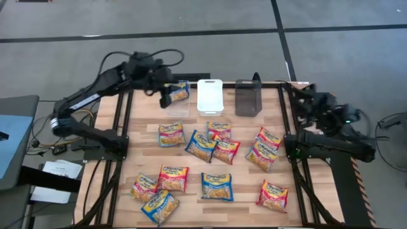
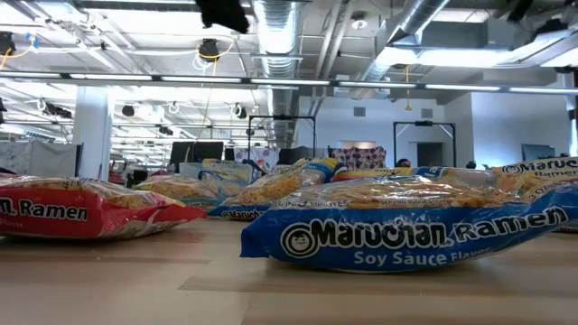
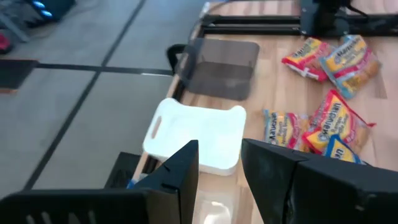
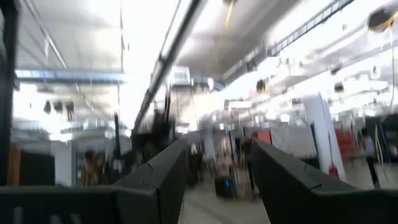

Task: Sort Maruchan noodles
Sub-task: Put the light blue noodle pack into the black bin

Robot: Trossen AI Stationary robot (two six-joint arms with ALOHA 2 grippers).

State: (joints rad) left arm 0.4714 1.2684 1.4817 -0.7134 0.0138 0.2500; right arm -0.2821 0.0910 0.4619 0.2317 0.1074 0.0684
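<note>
My left jaws stood parted above the clear bin beside the white bin [image 3: 198,132], with the dark bin [image 3: 221,67] just beyond it at the counter [image 3: 273,81] edge. Several Maruchan noodles [image 3: 329,118] lay scattered on the wood beside them.

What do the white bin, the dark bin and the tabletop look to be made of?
The white bin looks like opaque, smooth moulded plastic: rounded corners, a cut-out handle. The dark bin looks like smoky, translucent plastic; the surface beneath shows through it faintly. The tabletop looks like pale wood with visible grain, though a laminate cannot be ruled out.
</note>
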